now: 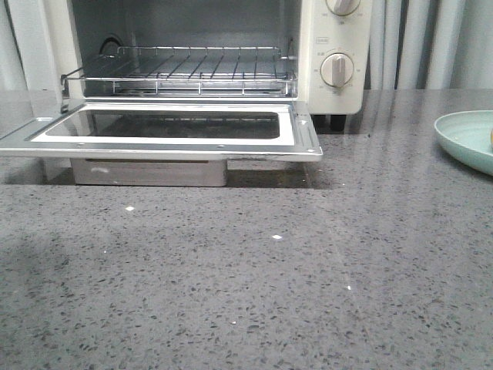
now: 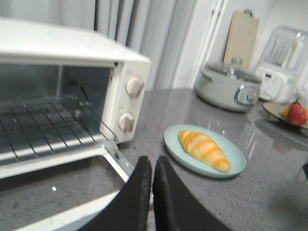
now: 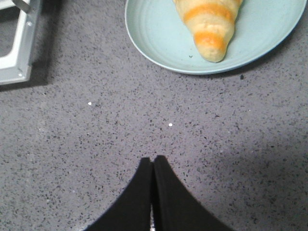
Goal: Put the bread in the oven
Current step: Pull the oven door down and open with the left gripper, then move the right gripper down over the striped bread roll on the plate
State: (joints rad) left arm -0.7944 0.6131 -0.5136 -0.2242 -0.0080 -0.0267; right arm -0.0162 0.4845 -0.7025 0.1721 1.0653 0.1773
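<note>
The cream-white oven (image 1: 335, 54) stands at the back with its glass door (image 1: 166, 127) dropped open and the wire rack (image 1: 189, 73) bare; it also shows in the left wrist view (image 2: 72, 53). The golden-brown bread (image 2: 204, 149) lies on a pale green plate (image 2: 173, 139) to the right of the oven; its tapered end shows in the right wrist view (image 3: 209, 29). My left gripper (image 2: 153, 162) is shut and empty above the door's right corner. My right gripper (image 3: 153, 160) is shut and empty over the counter, short of the plate (image 3: 154, 43).
The plate's rim (image 1: 462, 139) shows at the front view's right edge. A crumb tray (image 1: 150, 172) sits under the door. Behind the plate stand a grey cooker (image 2: 226, 89), a cutting board (image 2: 242, 33), a blender (image 2: 281, 62) and a dish with fruit (image 2: 296, 113).
</note>
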